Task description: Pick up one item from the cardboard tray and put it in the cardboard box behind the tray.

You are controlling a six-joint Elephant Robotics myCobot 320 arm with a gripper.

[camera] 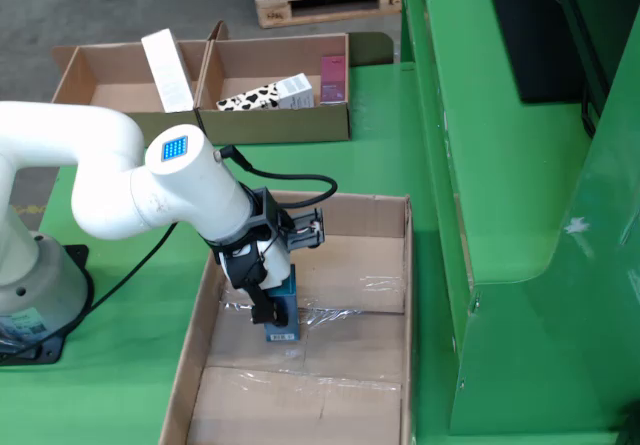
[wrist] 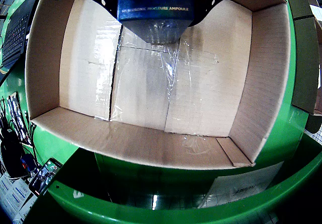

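Pincer [camera: 275, 317] clenched on a dark blue carton [wrist: 155, 5] lettered in white, held at the top of the gripper-mounted view, over the bare taped floor of the large cardboard box [camera: 385, 265]. Upper left in the side view, the cardboard tray [camera: 270, 120] holds small cartons on the green worktop [camera: 130, 365].

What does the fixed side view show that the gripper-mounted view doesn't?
Side view only: the white arm and, in the cardboard tray behind, a cow-print carton, a white box and a pink item.

Gripper view only: the blue box's label, reading "MOISTURE AMPOULE".

Both: the blue box held in the gripper over the open cardboard box, its floor taped.
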